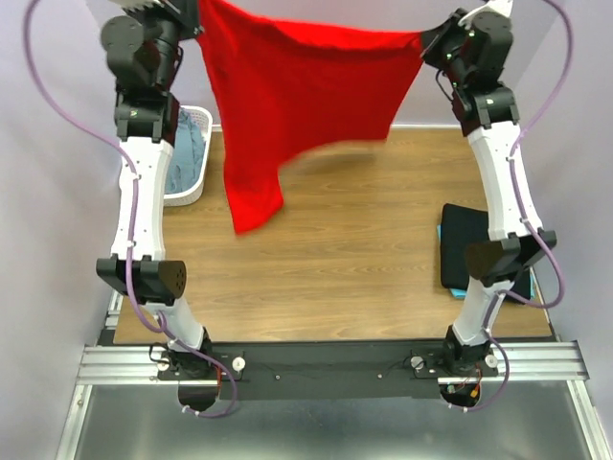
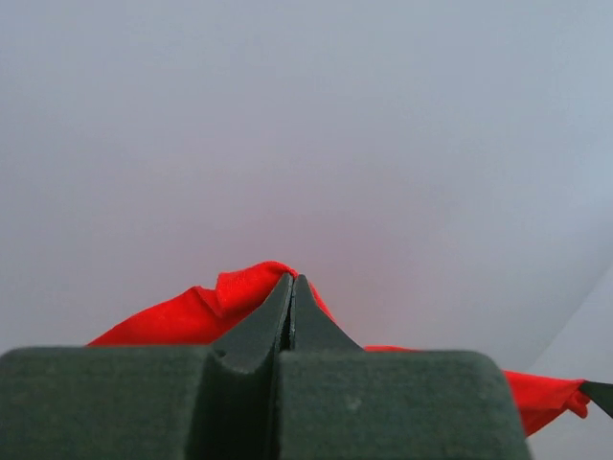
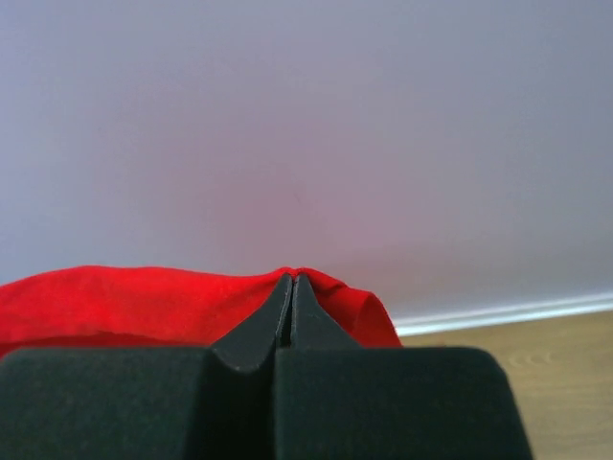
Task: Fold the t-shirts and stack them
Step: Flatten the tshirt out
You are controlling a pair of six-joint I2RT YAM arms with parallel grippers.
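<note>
L pincer (image 2: 292, 280) & R pincer (image 3: 292, 278) pinch red tee (image 1: 297, 96), spread, hanging.

Straight beyond the tips of the left pincer (image 2: 292, 280) stood a plain, pale lavender-grey wall (image 2: 306, 115), softly and evenly lit, with a faint pink cast just above the tips. The same wall filled the view ahead of the right pincer (image 3: 292, 278). Below and to the right of that pincer, a white strip (image 3: 498, 314) ran along the wall's foot and met a wood-grain table top (image 3: 565, 383). Well below both pincers, at the table's near edge, lay an aluminium rail (image 1: 115, 362), and past it a dull grey metal sheet (image 1: 316, 426).
</note>
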